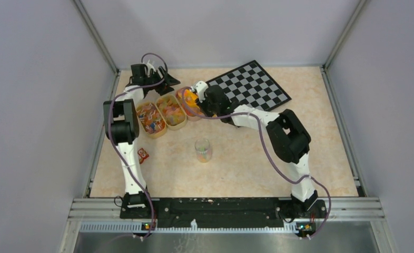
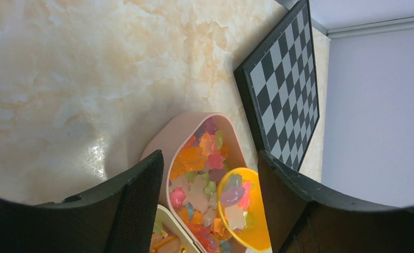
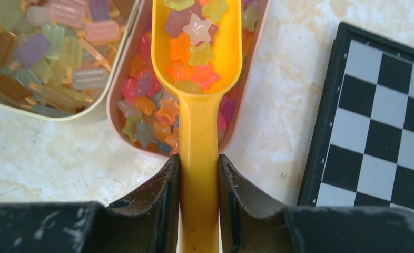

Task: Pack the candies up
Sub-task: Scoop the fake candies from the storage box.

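Tabletop [image 1: 247,158] marbled beige, grey walls [image 1: 220,31] | left fingers [image 2: 136,205] spread, empty | right fingers [image 3: 152,211] clamp scoop [image 3: 197,132] of candies [image 3: 194,52]

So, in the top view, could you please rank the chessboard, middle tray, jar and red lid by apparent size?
Largest first:
1. chessboard
2. middle tray
3. jar
4. red lid
All sit on one table, so nearness hardly matters.

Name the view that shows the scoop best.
Right wrist: the scoop runs up mid-frame, handle clamped in the right gripper, candies in its bowl. Left wrist catches only the bowl; top external, an orange speck.
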Robot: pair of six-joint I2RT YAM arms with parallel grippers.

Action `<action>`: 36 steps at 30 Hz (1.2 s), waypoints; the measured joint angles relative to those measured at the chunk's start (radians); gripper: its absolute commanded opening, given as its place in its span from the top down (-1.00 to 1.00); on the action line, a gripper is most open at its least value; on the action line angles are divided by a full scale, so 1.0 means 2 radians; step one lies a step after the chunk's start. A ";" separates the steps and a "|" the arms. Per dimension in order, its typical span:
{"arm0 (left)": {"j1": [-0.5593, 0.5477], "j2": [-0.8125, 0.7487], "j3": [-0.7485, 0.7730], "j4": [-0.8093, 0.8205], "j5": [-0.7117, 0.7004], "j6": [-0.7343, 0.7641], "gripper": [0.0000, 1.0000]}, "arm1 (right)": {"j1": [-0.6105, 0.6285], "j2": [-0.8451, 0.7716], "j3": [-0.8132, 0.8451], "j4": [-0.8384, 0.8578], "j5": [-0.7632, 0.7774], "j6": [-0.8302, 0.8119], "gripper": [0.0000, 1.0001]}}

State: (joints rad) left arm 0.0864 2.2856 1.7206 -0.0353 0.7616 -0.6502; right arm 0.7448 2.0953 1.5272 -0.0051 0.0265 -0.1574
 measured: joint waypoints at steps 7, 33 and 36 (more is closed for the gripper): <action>0.000 -0.031 0.000 -0.016 -0.003 0.009 -0.48 | -0.003 -0.028 -0.031 0.051 -0.019 0.002 1.00; -0.001 -0.323 -0.128 -0.129 -0.070 0.087 -0.97 | -0.003 -0.201 -0.214 0.159 -0.055 -0.009 1.00; -0.005 -0.384 -0.167 -0.137 -0.086 0.095 -0.97 | -0.003 -0.233 -0.233 0.156 -0.056 -0.012 1.00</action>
State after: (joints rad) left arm 0.0765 1.5173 1.3869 -0.3088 0.5903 -0.4610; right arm 0.7383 1.6283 1.0615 0.3065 -0.0853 -0.1814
